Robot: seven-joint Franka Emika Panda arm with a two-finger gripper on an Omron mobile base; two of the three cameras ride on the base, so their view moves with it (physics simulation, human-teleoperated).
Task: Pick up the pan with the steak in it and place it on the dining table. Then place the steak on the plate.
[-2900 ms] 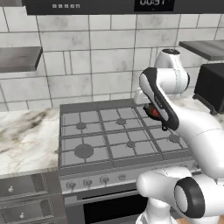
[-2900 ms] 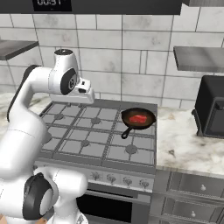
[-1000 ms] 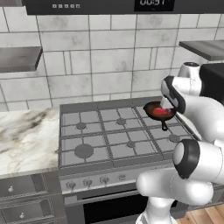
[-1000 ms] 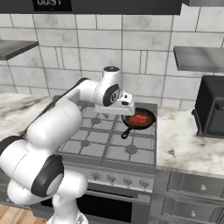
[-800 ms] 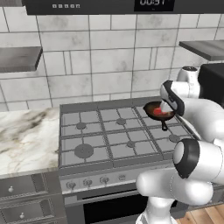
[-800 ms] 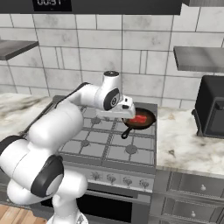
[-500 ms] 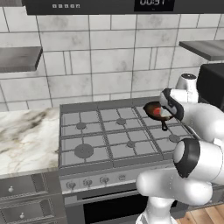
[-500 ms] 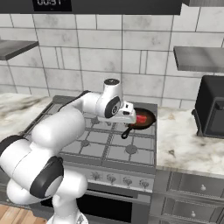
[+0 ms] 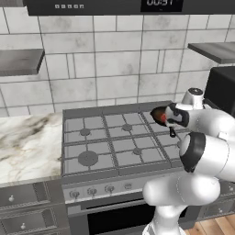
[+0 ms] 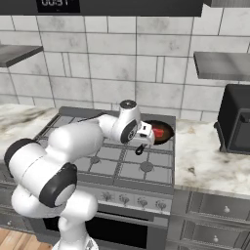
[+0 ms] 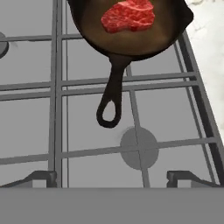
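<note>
1. Gas stove: grey cooktop with a grid of grates, set between marble counters. A row of knobs runs along its front edge, with the oven door below.
2. Marble counters: one stretch lies to the left of the stove, another to the right. Both are white, veined in grey-brown.
3. Tiled wall: pale grey tiles rise behind the stove, with a grey shelf mounted to the right and another to the left.
4. Dark appliance: a black box-shaped unit stands on the right counter, well apart from the pan.
5. Pan: black with a brown inside, resting on the stove's back right burner area, near the right counter edge. Its straight handle, ending in a loop, points toward the front of the stove. In the base views the arm partly covers the pan.
6. Front right burner: a round grey cap just beyond the handle's loop, under the grate bars.
7. Steak: red raw meat lying flat inside the pan, touching its floor.
8. Gripper: fingers spread wide apart, holding nothing, poised above the grate near the handle's loop end. Nothing lies between the fingertips and the handle.
</note>
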